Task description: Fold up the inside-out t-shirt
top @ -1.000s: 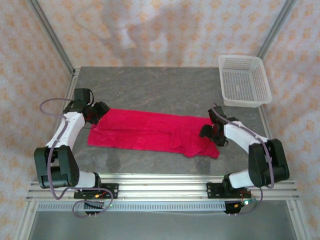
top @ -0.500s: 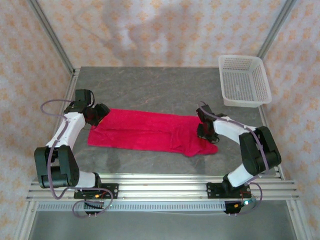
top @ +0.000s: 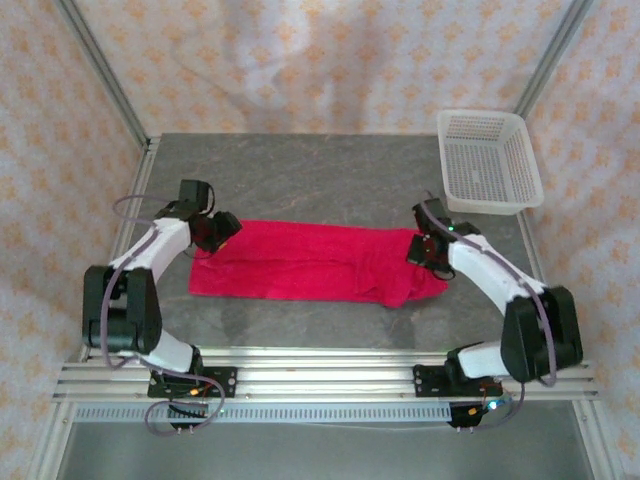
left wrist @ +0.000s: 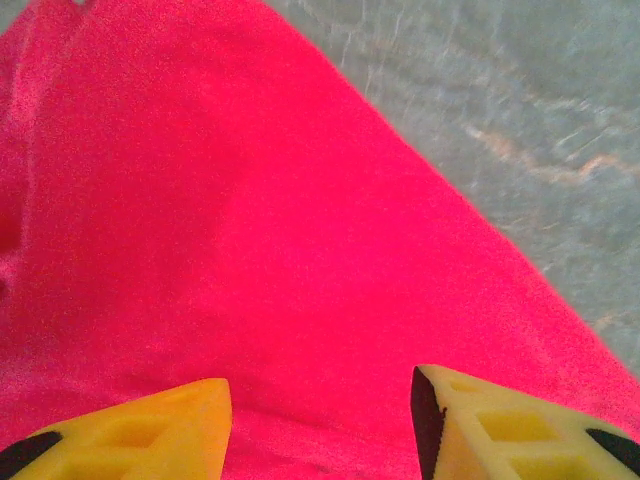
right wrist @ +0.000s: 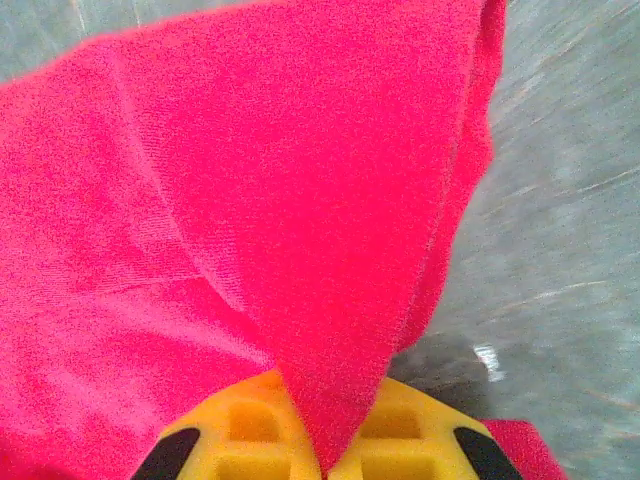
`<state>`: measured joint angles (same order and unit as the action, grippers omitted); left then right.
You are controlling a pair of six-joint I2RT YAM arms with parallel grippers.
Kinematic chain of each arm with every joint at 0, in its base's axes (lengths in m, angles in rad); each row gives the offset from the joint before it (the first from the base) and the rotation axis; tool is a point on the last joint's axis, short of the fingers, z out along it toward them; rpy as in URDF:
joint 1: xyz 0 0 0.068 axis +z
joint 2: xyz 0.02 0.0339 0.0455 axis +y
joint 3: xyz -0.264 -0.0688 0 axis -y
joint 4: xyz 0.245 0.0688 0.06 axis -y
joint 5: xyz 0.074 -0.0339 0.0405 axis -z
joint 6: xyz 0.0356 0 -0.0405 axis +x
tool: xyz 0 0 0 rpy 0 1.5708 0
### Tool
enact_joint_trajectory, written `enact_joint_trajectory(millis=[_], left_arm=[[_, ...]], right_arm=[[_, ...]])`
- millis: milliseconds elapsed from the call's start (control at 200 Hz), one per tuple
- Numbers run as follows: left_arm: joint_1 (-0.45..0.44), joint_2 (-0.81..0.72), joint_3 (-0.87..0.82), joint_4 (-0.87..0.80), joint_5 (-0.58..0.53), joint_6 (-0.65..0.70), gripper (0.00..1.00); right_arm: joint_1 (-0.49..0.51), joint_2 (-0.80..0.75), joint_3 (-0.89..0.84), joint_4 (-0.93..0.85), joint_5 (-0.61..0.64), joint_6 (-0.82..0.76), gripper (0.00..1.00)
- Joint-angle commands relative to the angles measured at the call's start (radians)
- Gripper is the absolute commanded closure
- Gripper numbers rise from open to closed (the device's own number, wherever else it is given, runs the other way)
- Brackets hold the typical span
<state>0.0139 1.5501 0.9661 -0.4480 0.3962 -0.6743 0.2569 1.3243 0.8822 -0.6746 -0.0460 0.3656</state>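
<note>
The bright red, soft cloth short-sleeved t-shirt (top: 310, 262) is lying flat as a long narrow band on the grey stone-patterned table top (top: 330, 170). Its long axis is running left to right, from the left gripper (top: 218, 232) to the right gripper (top: 425, 250). The right end is bunching into a rounded lobe nearer the arm bases. The right gripper is clamping a pointed fold of cloth, its yellow fingers (right wrist: 240, 435) together. The left gripper's fingers (left wrist: 150, 430) are standing apart over the cloth. A white plastic mesh basket (top: 490, 160) is sitting beyond the right gripper, close to it.
</note>
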Motion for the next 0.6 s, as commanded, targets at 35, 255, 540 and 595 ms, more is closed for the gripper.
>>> enact_joint_trajectory(millis=[35,255,540,595], left_arm=[[-0.002,0.077,0.064,0.039,0.021,-0.012,0.49],[0.039,0.083,0.161,-0.051,0.033,0.046,0.49],[0.159,0.022,0.101,-0.02,0.143,0.003,0.5],[0.173,0.015,0.099,-0.025,0.144,0.001,0.51]], right_arm=[[-0.032,-0.109,0.065,-0.129,0.068,-0.04,1.0],[0.002,-0.136,0.169,-0.179,-0.057,-0.015,1.0],[0.288,-0.073,0.382,-0.134,-0.072,0.107,1.0],[0.344,-0.031,0.424,-0.112,-0.071,0.114,1.0]])
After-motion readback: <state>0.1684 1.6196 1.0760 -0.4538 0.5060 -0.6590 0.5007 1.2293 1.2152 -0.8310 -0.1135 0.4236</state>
